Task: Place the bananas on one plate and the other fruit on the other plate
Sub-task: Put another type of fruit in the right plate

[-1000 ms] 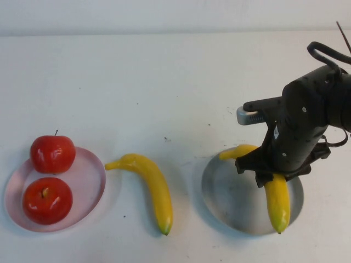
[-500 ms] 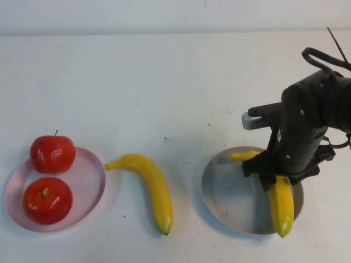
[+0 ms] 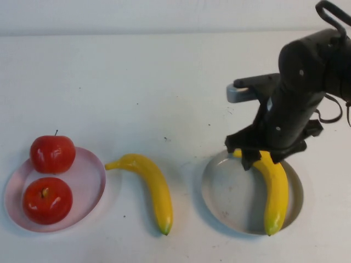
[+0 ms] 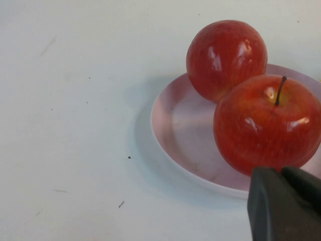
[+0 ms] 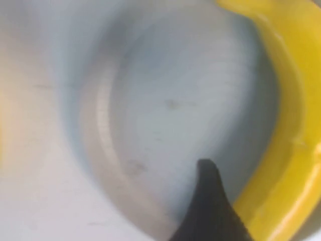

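Two separate yellow bananas. One banana (image 3: 152, 186) lies on the table between the plates. My right gripper (image 3: 262, 159) is open over the other banana (image 3: 276, 189) near its stem end, with the banana lying low across the right side of the grey-blue plate (image 3: 230, 197). In the right wrist view one dark finger (image 5: 208, 201) shows beside this banana (image 5: 286, 100) over the plate (image 5: 165, 100). Two red apples (image 3: 52, 154) (image 3: 47, 200) sit on the pale pink plate (image 3: 90, 175). My left gripper (image 4: 282, 173) is shut and empty, just beside the apples (image 4: 266, 125) (image 4: 225, 57) and the pink plate (image 4: 175, 130).
White table all round; a pale wall edge runs along the back. The right arm's dark body and cables (image 3: 307, 82) hang over the far right of the table.
My right arm has moved up and toward the left, leaving the banana on the plate. The banana has swung so its tip now lies on the grey-blue plate's near rim.
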Robot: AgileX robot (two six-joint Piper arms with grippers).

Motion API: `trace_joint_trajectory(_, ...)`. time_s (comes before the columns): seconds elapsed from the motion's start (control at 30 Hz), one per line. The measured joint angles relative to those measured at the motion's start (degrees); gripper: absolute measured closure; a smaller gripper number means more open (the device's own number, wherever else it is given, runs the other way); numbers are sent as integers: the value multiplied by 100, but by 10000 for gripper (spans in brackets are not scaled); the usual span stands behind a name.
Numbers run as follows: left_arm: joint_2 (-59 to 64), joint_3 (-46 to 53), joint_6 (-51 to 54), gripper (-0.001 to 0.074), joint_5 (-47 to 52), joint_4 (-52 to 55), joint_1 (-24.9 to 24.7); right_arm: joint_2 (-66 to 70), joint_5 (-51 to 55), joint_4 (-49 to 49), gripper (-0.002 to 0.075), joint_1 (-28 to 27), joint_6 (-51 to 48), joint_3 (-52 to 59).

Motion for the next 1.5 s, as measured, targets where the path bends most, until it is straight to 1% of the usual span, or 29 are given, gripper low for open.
trace_joint_trajectory(0.2, 0, 0, 0, 731, 0, 0, 0, 268, 351, 157, 309, 787, -523, -1114)
trace_joint_trajectory(0.33, 0, 0, 0, 731, 0, 0, 0, 870, 408, 170, 309, 1357, -673, -1809)
trace_joint_trajectory(0.5, 0, 0, 0, 731, 0, 0, 0, 1756, 476, 179, 309, 1774, -906, -2679)
trace_joint_trajectory(0.73, 0, 0, 0, 731, 0, 0, 0, 2865, 499, -58, 309, 1874, -938, -3786)
trace_joint_trajectory(0.97, 0, 0, 0, 731, 0, 0, 0, 3387, 499, -180, 319, 1874, -938, -4269)
trace_joint_trajectory(1.03, 0, 0, 0, 731, 0, 0, 0, 3412, 499, -190, 354, 1874, -938, -4269)
trace_joint_trajectory(1.1, 0, 0, 0, 731, 0, 0, 0, 3424, 509, -228, 417, 1874, -927, -4277)
trace_joint_trajectory(1.33, 0, 0, 0, 731, 0, 0, 0, 3332, 521, -360, 416, 1863, -439, -4323)
trace_joint_trajectory(1.5, 0, 0, 0, 731, 0, 0, 0, 2761, 540, -396, 416, 1818, -25, -4279)
